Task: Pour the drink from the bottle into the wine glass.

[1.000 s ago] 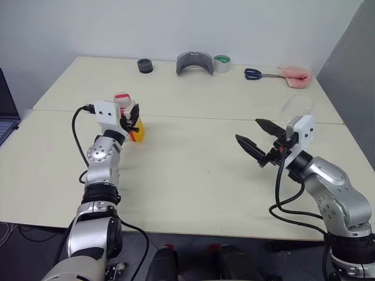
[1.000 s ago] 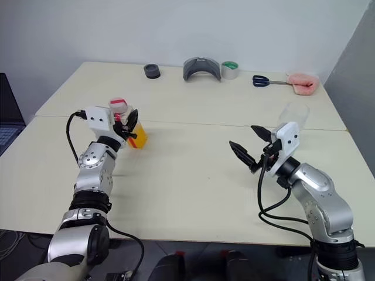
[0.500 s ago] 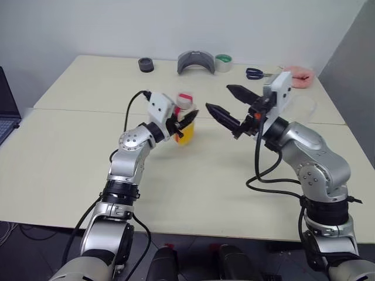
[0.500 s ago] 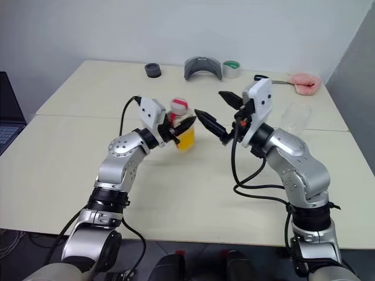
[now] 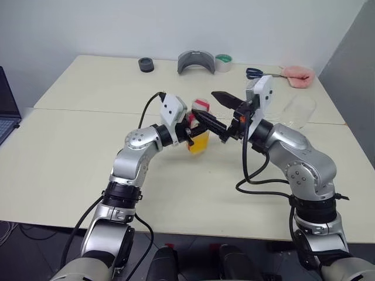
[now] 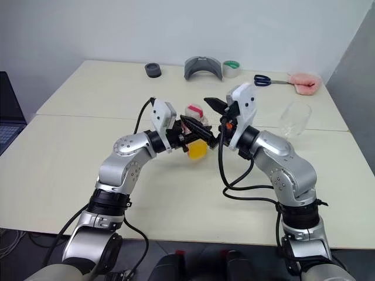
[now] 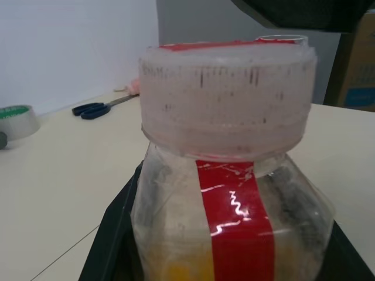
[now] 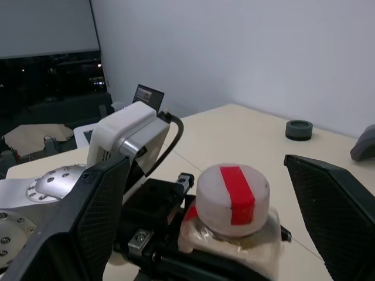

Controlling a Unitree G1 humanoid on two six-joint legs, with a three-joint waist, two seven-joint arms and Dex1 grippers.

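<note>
Above the tabletop (image 5: 88,170), the bottle (image 5: 199,136) was held clamped in the left gripper (image 5: 193,126), cap (image 8: 232,199) still on (nothing poured yet). The right gripper (image 5: 218,111) was spread wide around the cap. The wine glass (image 6: 295,119) stood empty, well apart.

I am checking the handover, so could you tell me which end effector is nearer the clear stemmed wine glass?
Right. The right end effector is open around the bottle's cap, toward the wine glass; the left end effector grips the bottle beyond it.
</note>
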